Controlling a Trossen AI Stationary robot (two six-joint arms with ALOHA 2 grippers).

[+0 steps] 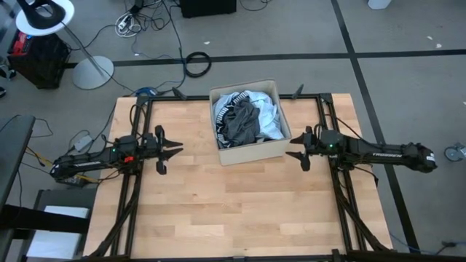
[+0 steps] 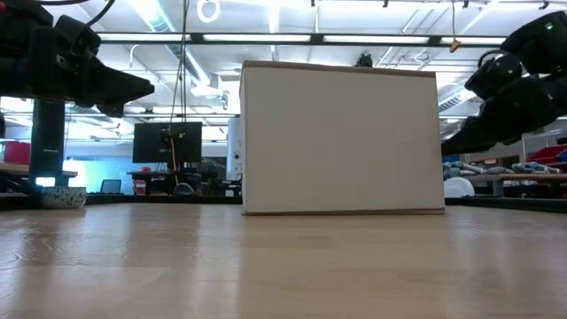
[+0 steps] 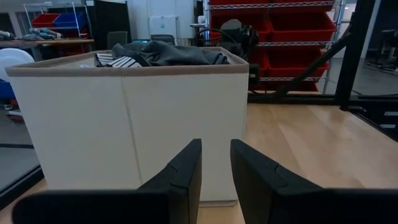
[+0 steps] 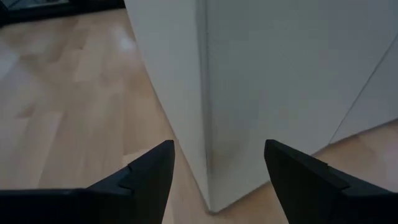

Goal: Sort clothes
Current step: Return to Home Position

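A beige box (image 1: pixel 255 151) stands at the far middle of the wooden table. The clothes (image 1: pixel 244 120) lie heaped inside it: a dark grey piece on top (image 3: pixel 168 55), a black-and-white patterned one (image 1: pixel 227 109), and white and light blue ones (image 1: pixel 269 116). My left gripper (image 1: pixel 178 151) hovers left of the box, pointing at its left wall (image 3: pixel 124 124), with its fingers a narrow gap apart (image 3: pixel 216 162) and empty. My right gripper (image 1: pixel 290 149) hovers at the box's near right corner (image 4: pixel 208 143), wide open and empty (image 4: pixel 217 155).
Bare wood spreads over the near half of the table (image 1: pixel 233 211). Dark frame rails (image 1: pixel 342 204) run along the table's left and right sides under the arms. Cables and a lamp base (image 1: pixel 93 71) lie on the floor beyond the far edge.
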